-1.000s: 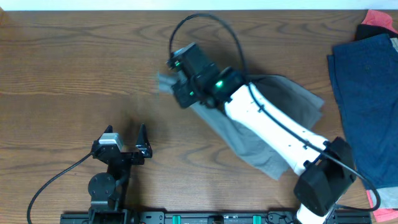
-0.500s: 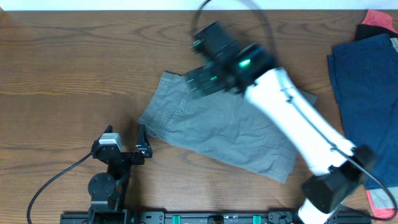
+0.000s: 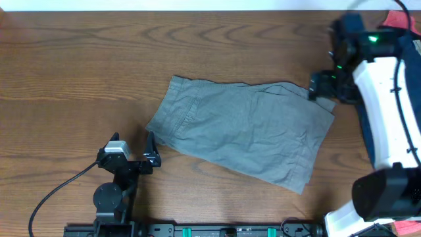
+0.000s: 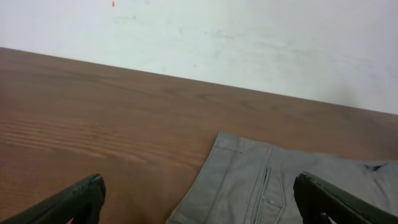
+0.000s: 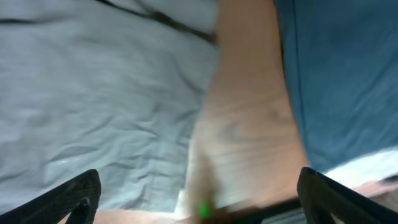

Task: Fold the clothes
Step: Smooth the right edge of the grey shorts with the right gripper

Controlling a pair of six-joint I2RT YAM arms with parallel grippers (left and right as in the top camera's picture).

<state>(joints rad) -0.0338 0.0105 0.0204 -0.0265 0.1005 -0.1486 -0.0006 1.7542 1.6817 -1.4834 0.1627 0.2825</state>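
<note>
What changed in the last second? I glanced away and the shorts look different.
The right arm swung from mid-table to the right side. The grey shorts, bunched under it before, now lie spread flat. The right pincer has let them go and hangs open by their right end. The left pincer stayed parked and open at the front, and the blue garment stayed at the right edge.
</note>
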